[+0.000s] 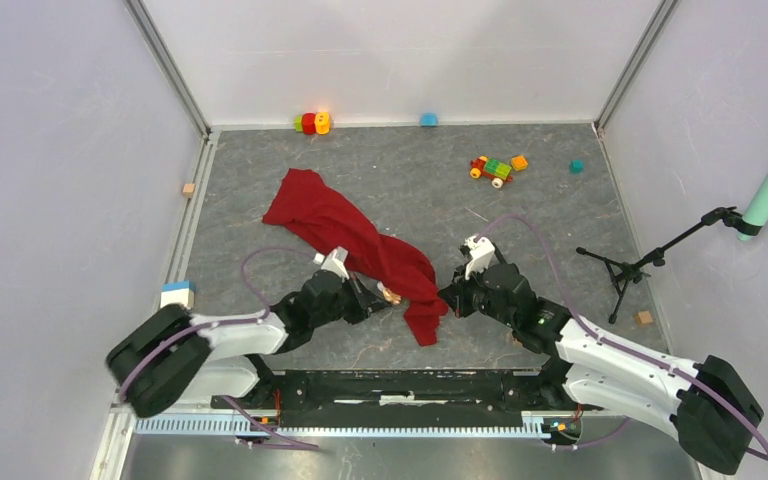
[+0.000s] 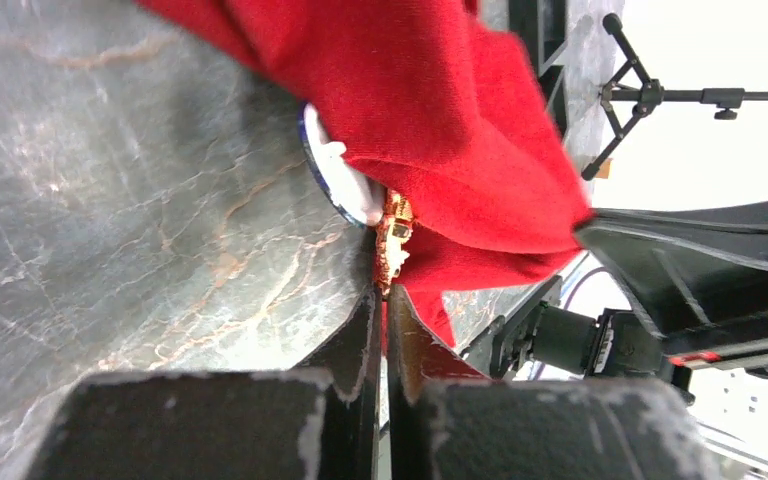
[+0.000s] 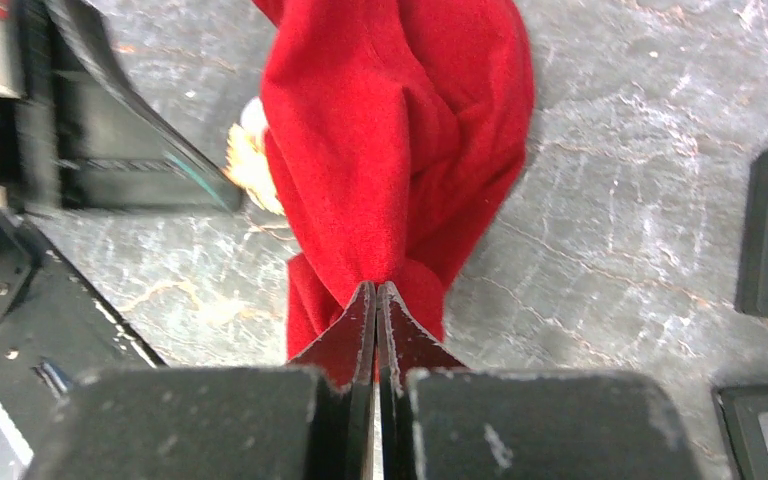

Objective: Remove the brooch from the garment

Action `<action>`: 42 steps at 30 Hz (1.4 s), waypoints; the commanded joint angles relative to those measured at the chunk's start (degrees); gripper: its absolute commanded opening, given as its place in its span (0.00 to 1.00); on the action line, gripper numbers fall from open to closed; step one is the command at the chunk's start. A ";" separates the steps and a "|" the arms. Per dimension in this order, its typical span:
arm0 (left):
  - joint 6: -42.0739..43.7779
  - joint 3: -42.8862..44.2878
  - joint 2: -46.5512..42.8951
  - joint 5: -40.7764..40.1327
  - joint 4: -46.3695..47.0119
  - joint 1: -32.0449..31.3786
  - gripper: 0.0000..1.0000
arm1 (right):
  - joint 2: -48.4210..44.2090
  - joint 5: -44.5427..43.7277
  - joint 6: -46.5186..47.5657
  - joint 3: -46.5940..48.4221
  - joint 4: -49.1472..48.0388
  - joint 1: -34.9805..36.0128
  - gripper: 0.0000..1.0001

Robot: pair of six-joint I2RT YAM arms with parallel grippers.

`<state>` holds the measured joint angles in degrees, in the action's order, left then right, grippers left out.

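Observation:
The deep-red garment (image 1: 340, 225) lies crumpled across the grey tabletop, running from far left toward the near centre. A small gold-and-white brooch (image 1: 392, 294) sits at its near edge; in the left wrist view the brooch (image 2: 393, 240) is pinned on the red garment (image 2: 440, 110). My left gripper (image 2: 385, 297) is shut, its tips clamped on the brooch's lower gold end. The left gripper (image 1: 375, 296) comes in from the left. From the right, my right gripper (image 1: 444, 297) is shut on a fold of the garment (image 3: 390, 130), with the right gripper (image 3: 375, 292) pinching the red cloth.
Small toys lie along the back: a red-yellow toy (image 1: 312, 122), a blue block (image 1: 428, 119), a toy car (image 1: 492, 168), a teal block (image 1: 576, 166). A white-blue block (image 1: 177, 293) is at the left. A black tripod stand (image 1: 625, 265) stands at the right.

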<state>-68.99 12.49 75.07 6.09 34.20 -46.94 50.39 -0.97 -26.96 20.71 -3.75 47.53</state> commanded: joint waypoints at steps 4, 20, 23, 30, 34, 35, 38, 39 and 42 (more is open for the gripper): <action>20.92 15.98 -13.54 -11.78 -48.06 -0.35 0.02 | 0.63 0.10 2.65 -1.45 -1.42 0.25 0.00; 34.22 19.05 -21.69 4.03 -43.44 -0.35 0.02 | 1.25 9.74 -8.49 -3.47 -20.99 0.20 0.88; 32.39 16.14 -25.58 6.12 -38.52 -0.35 0.02 | 2.44 10.19 -17.31 -7.74 -32.48 0.20 0.86; 30.57 12.26 -32.75 8.31 -32.26 -0.35 0.02 | 9.25 12.22 -27.74 -10.87 -49.50 0.51 0.81; 30.20 11.11 -34.64 9.38 -30.46 -0.35 0.02 | 12.66 12.83 -28.86 -9.61 -52.70 1.92 0.79; 29.99 10.77 -34.72 9.98 -29.70 -0.35 0.02 | 13.38 12.87 -28.94 -9.11 -52.93 2.23 0.78; 29.36 9.95 -34.77 11.43 -27.70 -0.35 0.02 | 15.55 12.84 -29.58 -8.04 -55.08 3.33 0.76; 29.26 9.69 -34.73 11.76 -27.25 -0.33 0.02 | 16.40 12.87 -30.02 -7.81 -55.80 3.60 0.75; 29.05 9.13 -34.92 12.36 -25.96 -0.35 0.02 | 18.34 13.07 -31.51 -7.30 -58.38 4.14 0.72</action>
<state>-38.15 22.17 40.86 15.73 2.83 -47.07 67.11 11.55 -56.07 10.87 -54.83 51.03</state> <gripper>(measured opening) 0.023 0.728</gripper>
